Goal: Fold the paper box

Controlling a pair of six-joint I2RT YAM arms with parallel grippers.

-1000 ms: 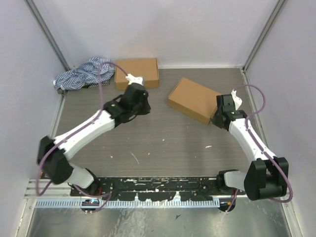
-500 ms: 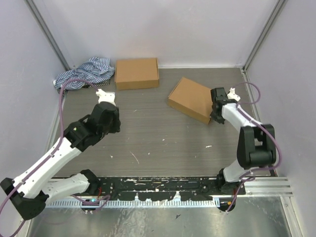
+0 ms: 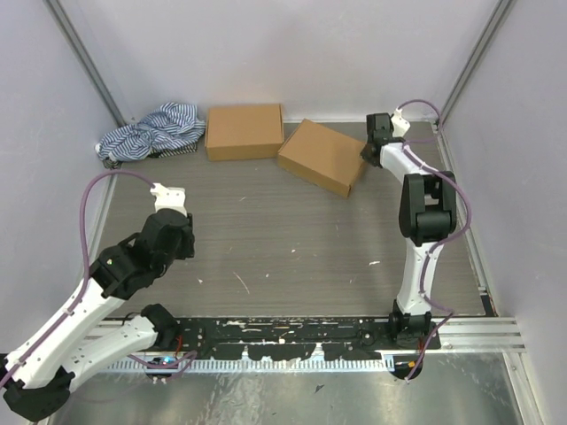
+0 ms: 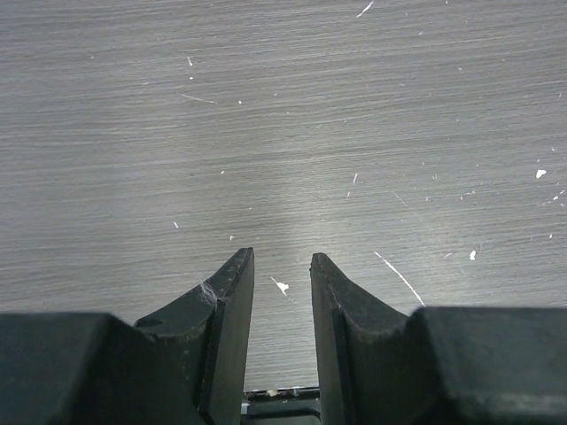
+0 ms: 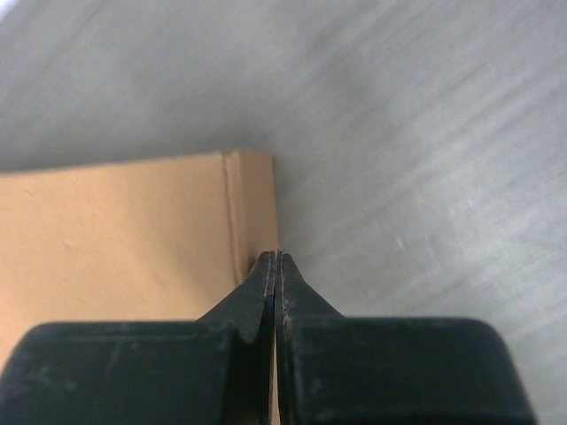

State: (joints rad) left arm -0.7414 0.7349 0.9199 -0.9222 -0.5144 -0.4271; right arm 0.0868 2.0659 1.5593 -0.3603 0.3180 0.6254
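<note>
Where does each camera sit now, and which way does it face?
Top external: above and behind, looking down at the table; left arm and right arm show.
Left wrist: arm-mounted, facing the table past the open left pincer.
Right wrist: arm-mounted, facing the angled box corner past the shut right pincer.
Shared: top and right wrist show that box.

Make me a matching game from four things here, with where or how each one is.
1 cloth
2 tilted box
3 left gripper
4 right gripper

A shut, tips at a box corner
B open above bare table
C bunched in the far left corner
D beside the straight box

Pairs: 1-C, 2-D, 3-B, 4-A
</note>
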